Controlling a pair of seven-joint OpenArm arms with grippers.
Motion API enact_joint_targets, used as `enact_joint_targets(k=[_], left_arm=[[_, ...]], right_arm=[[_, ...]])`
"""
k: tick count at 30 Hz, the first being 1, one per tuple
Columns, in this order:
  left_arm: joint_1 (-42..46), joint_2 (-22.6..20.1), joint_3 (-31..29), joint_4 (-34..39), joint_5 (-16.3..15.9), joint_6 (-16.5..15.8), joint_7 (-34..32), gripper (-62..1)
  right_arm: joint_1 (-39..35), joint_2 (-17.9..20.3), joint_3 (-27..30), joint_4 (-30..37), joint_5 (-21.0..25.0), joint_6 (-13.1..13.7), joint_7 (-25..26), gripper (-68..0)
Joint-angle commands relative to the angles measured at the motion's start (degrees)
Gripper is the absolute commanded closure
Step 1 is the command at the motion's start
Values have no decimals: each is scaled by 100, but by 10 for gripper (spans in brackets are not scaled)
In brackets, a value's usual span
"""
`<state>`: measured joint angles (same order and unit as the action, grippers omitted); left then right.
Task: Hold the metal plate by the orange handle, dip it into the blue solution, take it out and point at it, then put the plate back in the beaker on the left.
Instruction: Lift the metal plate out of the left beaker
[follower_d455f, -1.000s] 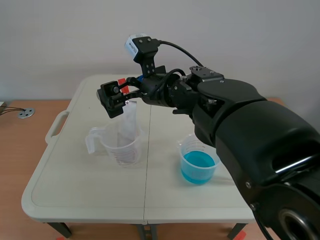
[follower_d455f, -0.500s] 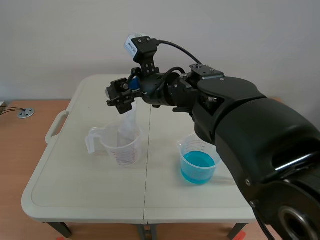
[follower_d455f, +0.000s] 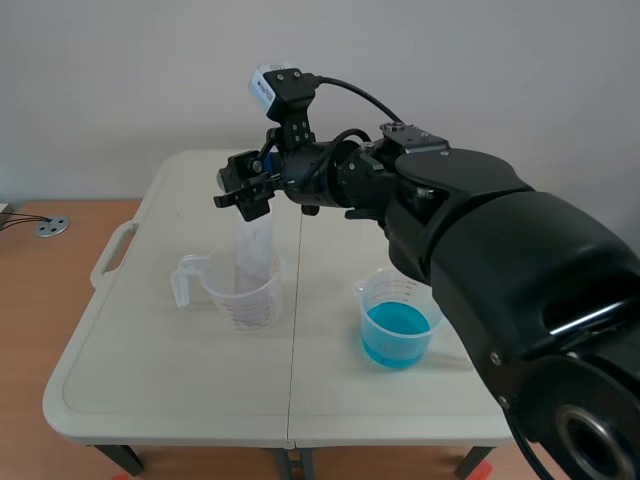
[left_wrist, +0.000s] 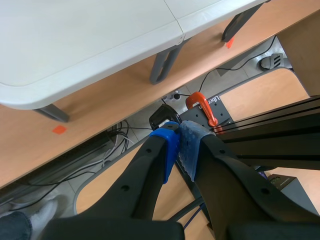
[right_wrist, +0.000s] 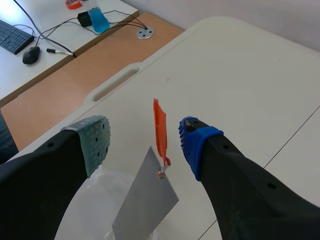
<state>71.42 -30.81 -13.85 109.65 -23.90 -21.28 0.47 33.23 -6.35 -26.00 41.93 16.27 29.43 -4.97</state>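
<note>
The right pincer (follower_d455f: 245, 195), upper middle of the frame, hangs open around the orange handle (right_wrist: 159, 130) and must squeeze it next

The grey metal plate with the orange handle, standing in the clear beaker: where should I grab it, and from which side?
Take the thin orange handle, which sticks up above the grey metal plate and the clear beaker. Come nearly level from the right, a finger either side; the open right gripper is placed for that.
</note>
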Motion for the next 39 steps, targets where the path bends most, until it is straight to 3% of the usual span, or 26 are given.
enact_joint_targets(k=[1, 6, 10, 14, 19, 30, 39], left_arm=[[-17, 15, 0, 66, -37, -35, -59, -31], [-17, 15, 0, 66, -37, -35, -59, -31], [-17, 15, 0, 66, -37, -35, -59, -31], [-17, 15, 0, 66, -37, -35, -59, -31], [-17, 15, 0, 66, -37, -35, -59, -31], [-17, 15, 0, 66, -37, -35, -61, -31], [-17, 15, 0, 66, -37, -35, -61, -31]], right_arm=[[275, -131, -7, 63, 85, 20, 70, -305], [295, -210, -7, 63, 87, 44, -74, -304], [295, -254, -7, 63, 293, 39, -354, -220], [295, -256, -7, 63, 413, 44, -411, -201], [295, -254, -7, 63, 490, 39, -407, -8], [297, -254, -7, 63, 498, 122, -409, -11], [310, -256, -7, 66, 647, 909, -420, -11]])
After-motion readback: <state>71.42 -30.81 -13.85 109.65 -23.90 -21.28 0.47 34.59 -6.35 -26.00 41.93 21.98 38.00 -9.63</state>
